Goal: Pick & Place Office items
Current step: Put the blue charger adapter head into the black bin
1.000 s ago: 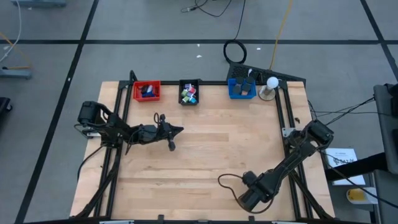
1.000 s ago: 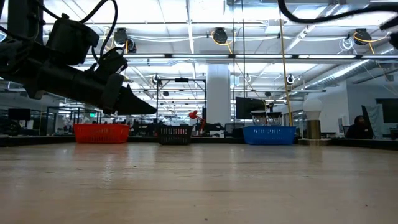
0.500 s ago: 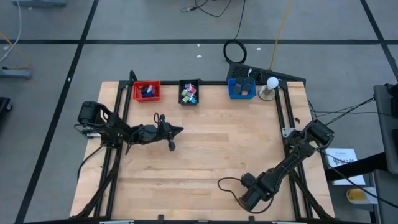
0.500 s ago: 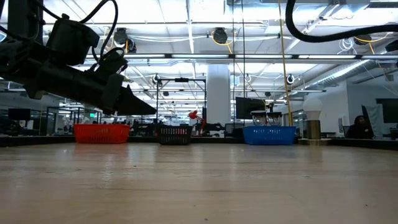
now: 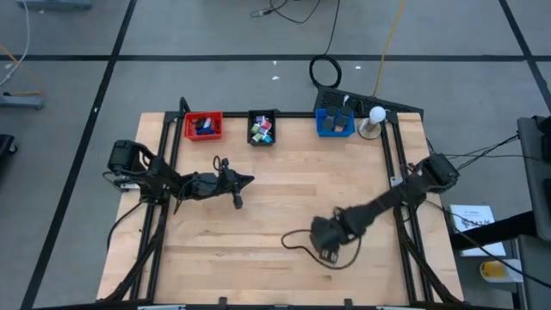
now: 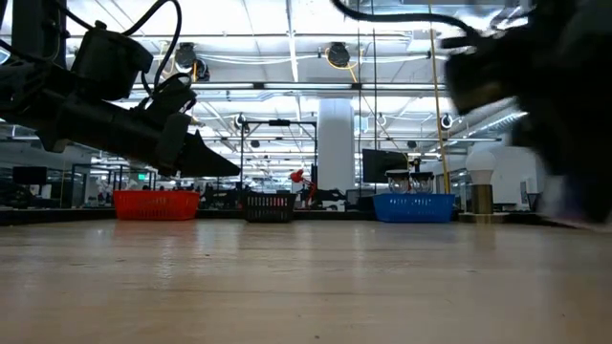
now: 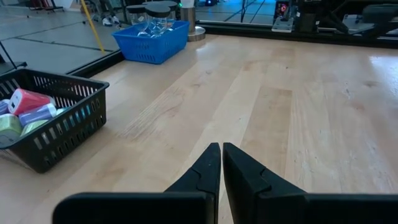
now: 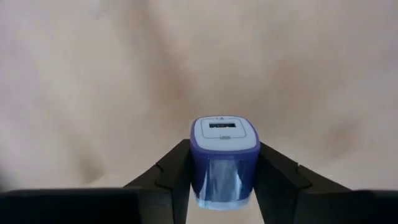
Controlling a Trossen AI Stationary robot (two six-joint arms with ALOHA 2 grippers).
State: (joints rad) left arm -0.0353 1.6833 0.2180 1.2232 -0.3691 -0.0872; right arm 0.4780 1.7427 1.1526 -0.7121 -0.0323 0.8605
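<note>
While the right gripper (image 8: 222,180) pinches a purple block (image 8: 223,160) over the table's (image 5: 284,198) near middle, the left gripper (image 7: 221,163) hangs shut, left of centre. Far edge: red tray (image 5: 203,127), black tray (image 5: 262,127), blue tray (image 5: 334,122), lamp (image 5: 375,114). Low view blurs the right arm.

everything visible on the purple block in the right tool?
The purple block is a small, rounded-corner cube that looks like glossy plastic. Its purple body has a white end face bearing a dark, narrow rectangular slot, like a USB port. It sits clamped between the right tool's two dark fingers, one pressing each side, with the white face turned up toward the wrist. Blurred light wood shows behind it. Nothing else touches it. In the high view the arm hides it.
</note>
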